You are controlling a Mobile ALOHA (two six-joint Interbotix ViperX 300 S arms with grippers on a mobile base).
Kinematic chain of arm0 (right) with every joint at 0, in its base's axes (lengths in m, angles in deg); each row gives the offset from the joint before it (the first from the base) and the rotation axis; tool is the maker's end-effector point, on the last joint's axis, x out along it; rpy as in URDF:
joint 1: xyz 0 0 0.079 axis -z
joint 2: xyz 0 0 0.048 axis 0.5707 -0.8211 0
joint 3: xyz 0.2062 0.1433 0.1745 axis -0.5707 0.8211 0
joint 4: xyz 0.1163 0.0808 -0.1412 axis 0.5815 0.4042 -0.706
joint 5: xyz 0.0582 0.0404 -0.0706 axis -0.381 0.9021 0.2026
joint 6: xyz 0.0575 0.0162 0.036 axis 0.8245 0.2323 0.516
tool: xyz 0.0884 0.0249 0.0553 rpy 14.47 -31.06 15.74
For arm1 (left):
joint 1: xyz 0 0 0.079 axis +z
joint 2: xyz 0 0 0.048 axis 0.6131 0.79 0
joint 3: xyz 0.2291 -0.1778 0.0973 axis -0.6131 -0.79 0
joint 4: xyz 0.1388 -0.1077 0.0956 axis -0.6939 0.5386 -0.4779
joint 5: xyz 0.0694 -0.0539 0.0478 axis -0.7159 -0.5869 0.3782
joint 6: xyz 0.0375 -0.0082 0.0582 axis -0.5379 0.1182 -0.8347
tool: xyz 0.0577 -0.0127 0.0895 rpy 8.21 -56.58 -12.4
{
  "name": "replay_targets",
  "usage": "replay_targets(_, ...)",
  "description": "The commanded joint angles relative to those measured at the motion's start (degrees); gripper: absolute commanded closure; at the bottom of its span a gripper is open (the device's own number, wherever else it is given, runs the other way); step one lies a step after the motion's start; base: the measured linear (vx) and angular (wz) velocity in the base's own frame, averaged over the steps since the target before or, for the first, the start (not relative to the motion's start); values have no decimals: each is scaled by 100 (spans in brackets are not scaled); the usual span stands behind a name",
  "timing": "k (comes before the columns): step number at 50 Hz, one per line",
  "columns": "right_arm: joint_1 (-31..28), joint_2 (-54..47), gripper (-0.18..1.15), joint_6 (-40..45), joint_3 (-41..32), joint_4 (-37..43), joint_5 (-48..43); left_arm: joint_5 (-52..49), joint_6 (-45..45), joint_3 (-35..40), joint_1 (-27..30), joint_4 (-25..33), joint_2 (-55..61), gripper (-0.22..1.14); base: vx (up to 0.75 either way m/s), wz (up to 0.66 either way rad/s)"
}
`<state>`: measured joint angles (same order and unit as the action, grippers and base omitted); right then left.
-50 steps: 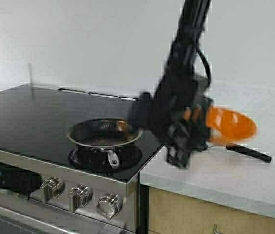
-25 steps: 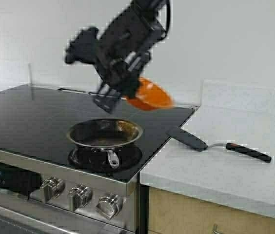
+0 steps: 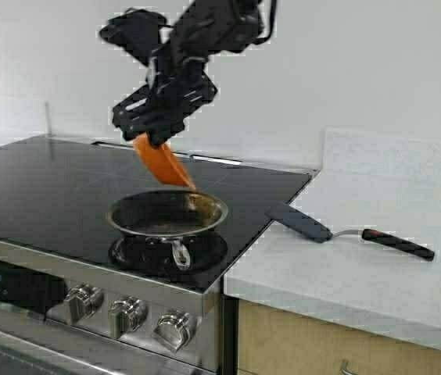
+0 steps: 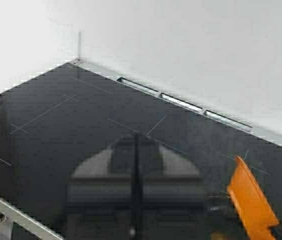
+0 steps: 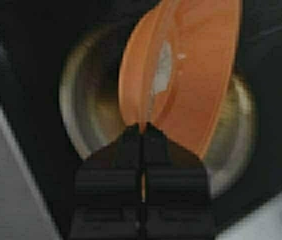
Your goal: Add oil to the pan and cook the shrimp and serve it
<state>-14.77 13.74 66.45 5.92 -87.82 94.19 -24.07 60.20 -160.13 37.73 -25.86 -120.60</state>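
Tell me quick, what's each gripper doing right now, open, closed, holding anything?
Right gripper: closed on the rim of the orange bowl, tipped steeply above the pan.
Left gripper: closed, holding nothing, over the stovetop.

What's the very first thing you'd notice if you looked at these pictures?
The bright orange bowl, tipped steeply over the steel pan on the black stovetop, pinched at its rim by the right end effector. In the right wrist view a small pale piece, probably the shrimp, lies inside the bowl. A black spatula lies on the white counter to the right.
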Motion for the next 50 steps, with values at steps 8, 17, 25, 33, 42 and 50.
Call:
replay_targets(8, 1081, 308, 92, -26, 141, 932, -2540, 26, 0, 62, -9, 0, 44, 89, 0, 0)
replay_targets(17, 1626, 202, 92, -9, 378, 1494, -3806, 26, 0, 53, -9, 0, 53, 89, 0, 0)
replay_targets(25, 2065, -97, 92, 132, 589, 2145, -5396, 26, 0, 53, -9, 0, 53, 89, 0, 0)
replay_targets(33, 2303, -510, 92, 510, 677, 2391, -6354, 26, 0, 44, -9, 0, 53, 89, 0, 0)
replay_targets(42, 2479, -1169, 92, 1134, 571, 2470, -7646, 26, -9, 35, -9, 0, 62, 89, 0, 0)
replay_targets(50, 2540, -1635, 91, 1485, 431, 2909, -8481, 26, -9, 35, -9, 0, 70, 89, 0, 0)
